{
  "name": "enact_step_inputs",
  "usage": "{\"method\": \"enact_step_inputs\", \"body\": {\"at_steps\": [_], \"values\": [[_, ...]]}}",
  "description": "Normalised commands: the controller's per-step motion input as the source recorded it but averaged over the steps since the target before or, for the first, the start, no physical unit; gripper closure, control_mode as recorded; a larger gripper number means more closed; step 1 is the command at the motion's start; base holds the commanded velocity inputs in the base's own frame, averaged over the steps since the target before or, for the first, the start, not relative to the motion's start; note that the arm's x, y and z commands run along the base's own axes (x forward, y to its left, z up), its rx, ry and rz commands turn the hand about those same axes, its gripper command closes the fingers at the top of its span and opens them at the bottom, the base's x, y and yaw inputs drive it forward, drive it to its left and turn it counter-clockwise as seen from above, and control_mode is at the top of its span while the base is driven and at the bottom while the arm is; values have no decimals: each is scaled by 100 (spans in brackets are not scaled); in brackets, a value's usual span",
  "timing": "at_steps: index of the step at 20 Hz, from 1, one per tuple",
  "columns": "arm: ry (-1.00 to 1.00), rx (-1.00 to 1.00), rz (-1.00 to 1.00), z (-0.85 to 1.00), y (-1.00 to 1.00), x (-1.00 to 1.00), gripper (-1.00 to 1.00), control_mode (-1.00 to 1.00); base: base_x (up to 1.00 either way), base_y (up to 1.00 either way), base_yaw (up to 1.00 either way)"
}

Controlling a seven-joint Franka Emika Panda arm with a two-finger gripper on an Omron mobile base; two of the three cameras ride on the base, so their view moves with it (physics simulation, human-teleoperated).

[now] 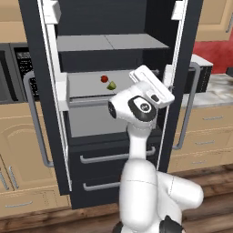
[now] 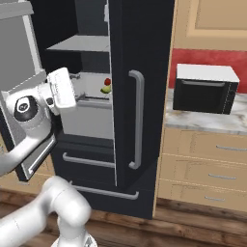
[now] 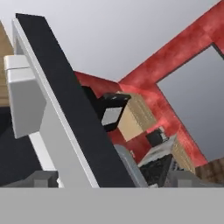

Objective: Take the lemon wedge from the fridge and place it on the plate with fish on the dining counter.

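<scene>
Inside the open fridge [image 1: 113, 59], the lemon wedge [image 1: 112, 85] lies on the middle shelf [image 1: 86, 84], toward its right half, just beside and below a small red fruit [image 1: 104, 78]. Both doors stand swung wide, their grey bar handles [image 1: 36, 123] facing outward. The gripper's white hand [image 1: 152, 86] sits near the shelf's right edge, apart from the wedge; whether its fingers are spread or clenched cannot be told, though nothing appears grasped. A black microwave [image 2: 205, 89] rests on the marble counter [image 2: 207, 120].
</scene>
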Motion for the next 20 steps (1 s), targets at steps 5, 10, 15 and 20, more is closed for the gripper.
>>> {"method": "enact_step_inputs", "body": {"at_steps": [5,10,15,20], "values": [[42,1,-12,0,-3,93,-100,-100,0,0,0],[39,8,-3,0,-12,48,-100,-100,0,0,0],[1,0,0,-12,0,6,-100,-100,0,0,0],[0,0,0,-31,-3,48,-100,-100,0,0,0]]}}
